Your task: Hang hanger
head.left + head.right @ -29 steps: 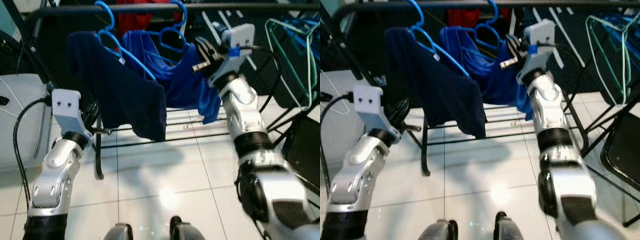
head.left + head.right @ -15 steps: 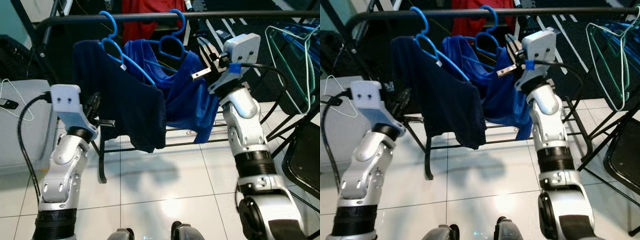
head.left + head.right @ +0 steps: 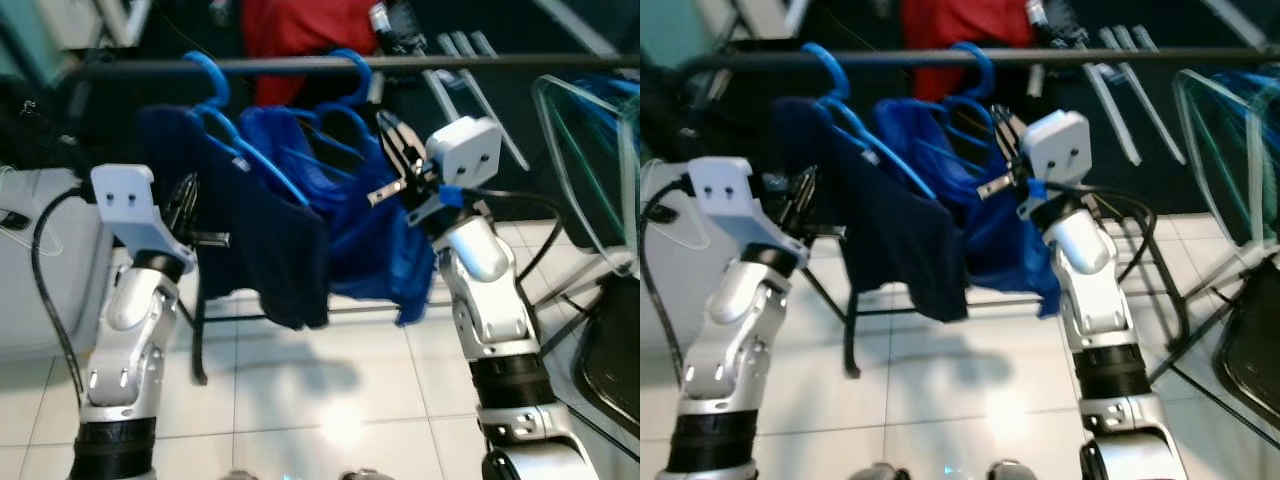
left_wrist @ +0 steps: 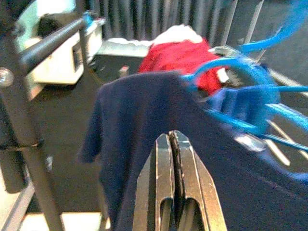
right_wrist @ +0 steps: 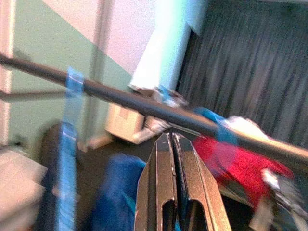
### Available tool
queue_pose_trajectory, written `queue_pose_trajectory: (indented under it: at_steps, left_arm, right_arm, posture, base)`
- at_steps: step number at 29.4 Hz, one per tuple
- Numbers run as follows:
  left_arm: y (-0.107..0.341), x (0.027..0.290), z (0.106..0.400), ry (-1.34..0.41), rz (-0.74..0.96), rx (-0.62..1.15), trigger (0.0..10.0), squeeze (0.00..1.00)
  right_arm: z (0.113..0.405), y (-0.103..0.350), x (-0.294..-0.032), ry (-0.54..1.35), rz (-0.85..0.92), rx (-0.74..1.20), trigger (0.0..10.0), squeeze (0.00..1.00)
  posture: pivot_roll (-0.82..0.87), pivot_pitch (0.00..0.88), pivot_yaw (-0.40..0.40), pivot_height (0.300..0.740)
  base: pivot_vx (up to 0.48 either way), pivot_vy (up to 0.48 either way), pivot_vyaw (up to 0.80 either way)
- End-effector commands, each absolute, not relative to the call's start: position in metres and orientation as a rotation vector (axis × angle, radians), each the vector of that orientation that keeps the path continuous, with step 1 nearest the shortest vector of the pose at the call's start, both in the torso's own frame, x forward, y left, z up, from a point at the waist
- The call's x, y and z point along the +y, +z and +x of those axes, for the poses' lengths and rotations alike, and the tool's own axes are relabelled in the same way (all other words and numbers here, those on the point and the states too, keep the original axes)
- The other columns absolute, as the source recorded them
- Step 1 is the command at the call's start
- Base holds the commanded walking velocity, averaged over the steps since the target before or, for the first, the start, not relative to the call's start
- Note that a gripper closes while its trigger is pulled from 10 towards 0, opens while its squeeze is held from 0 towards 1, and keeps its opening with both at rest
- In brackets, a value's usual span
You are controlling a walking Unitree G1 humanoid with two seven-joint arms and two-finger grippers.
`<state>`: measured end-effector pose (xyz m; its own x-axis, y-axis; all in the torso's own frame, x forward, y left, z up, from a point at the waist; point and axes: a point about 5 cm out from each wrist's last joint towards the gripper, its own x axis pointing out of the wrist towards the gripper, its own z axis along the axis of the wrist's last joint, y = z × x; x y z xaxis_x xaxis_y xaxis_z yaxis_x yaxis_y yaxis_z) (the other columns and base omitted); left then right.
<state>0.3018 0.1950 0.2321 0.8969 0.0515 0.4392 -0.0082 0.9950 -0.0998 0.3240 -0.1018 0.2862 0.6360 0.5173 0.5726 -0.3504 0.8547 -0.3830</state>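
Note:
Two blue hangers hook over the black rail (image 3: pixel 450 62). The left hanger (image 3: pixel 210 85) carries a navy shirt (image 3: pixel 270 240) and the right hanger (image 3: pixel 352 80) carries a blue shirt (image 3: pixel 375 235). My right gripper (image 3: pixel 392 135) is raised just below the rail, beside the blue shirt's right shoulder. In the right wrist view its fingers (image 5: pixel 163 163) are shut with nothing between them, pointing at the rail (image 5: pixel 120 98). My left gripper (image 3: pixel 187 195) is at the navy shirt's left edge. Its fingers (image 4: pixel 162 163) are shut and empty, facing the navy shirt (image 4: pixel 139 110).
Green wire hangers (image 3: pixel 590 150) hang at the right end of the rack. A red garment (image 3: pixel 300 35) hangs behind the rail. A light grey seat stands at the left and a dark chair (image 3: pixel 615 365) at the lower right. The rack's leg (image 3: pixel 198 345) stands on white tiles.
The whole view has tilted up and blurred, so the rail sits lower in the picture. Both grippers stay shut beside the hung shirts, and the hangers remain on the rail.

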Motion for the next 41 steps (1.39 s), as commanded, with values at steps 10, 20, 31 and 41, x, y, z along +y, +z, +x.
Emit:
queue_pose_trajectory:
  at_steps: [10,20,31,41]
  left_arm:
    - [0.225,0.191,0.300,0.029,-0.140,-0.458,10.0,0.00]
    - [0.220,0.191,0.299,0.028,-0.129,-0.443,10.0,0.00]
    - [0.213,0.181,0.300,-0.078,-0.111,-0.385,10.0,0.00]
    - [0.200,0.175,0.300,-0.166,-0.073,-0.299,10.0,0.00]
  right_arm:
    - [0.314,0.286,-0.107,0.494,-0.264,-0.742,10.0,0.00]
    - [0.303,0.280,-0.102,0.527,-0.226,-0.726,10.0,0.00]
    - [0.298,0.254,-0.115,0.356,-0.189,-0.576,10.0,0.00]
    - [0.303,0.243,-0.149,0.192,-0.253,-0.436,10.0,0.00]
  posture:
    - [-0.07,0.228,-0.015,0.740]
    - [-0.08,0.230,-0.020,0.740]
    - [-0.08,0.229,-0.015,0.740]
    - [-0.08,0.222,-0.014,0.740]
  base:
    - [0.147,0.000,0.00]
    - [0.000,0.000,0.00]
    - [0.000,0.000,0.00]
    - [0.000,0.000,0.00]
